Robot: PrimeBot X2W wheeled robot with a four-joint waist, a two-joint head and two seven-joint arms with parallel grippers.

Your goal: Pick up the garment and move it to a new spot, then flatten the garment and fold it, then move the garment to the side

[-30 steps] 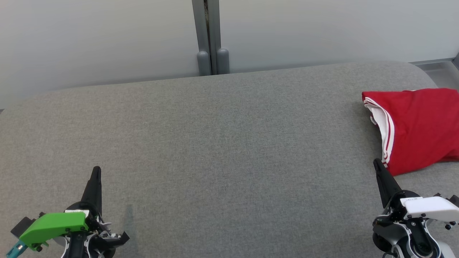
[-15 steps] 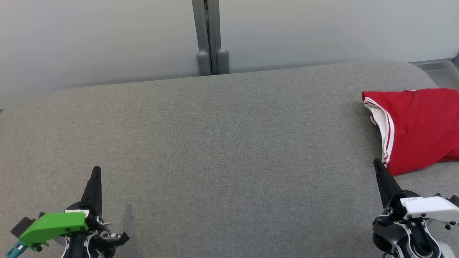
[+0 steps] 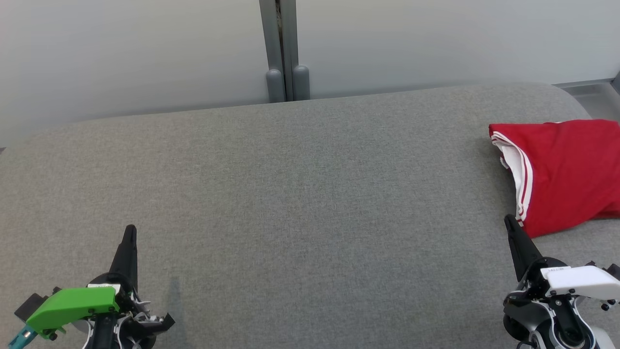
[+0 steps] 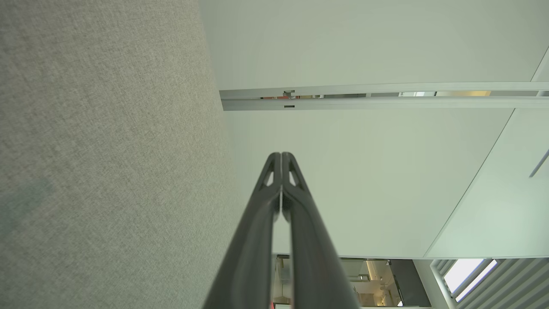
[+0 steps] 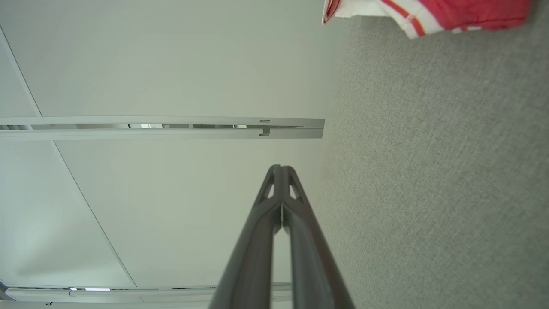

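The garment (image 3: 566, 169) is red with white striped trim. It lies folded at the right edge of the grey cushioned surface (image 3: 300, 194), partly cut off by the head view's border. Its trimmed edge also peeks in as the garment (image 5: 424, 13) at the top of the right wrist view. My right gripper (image 3: 509, 222) is shut and empty, its tip just above and left of the garment's near corner. My left gripper (image 3: 130, 230) is shut and empty at the lower left, far from the garment. The wrist views show the left gripper (image 4: 281, 155) and the right gripper (image 5: 280, 168) with fingers pressed together.
A pale wall with a grey vertical post (image 3: 283, 48) stands right behind the surface's far edge. The surface's rounded far right corner (image 3: 571, 97) borders a strip of floor.
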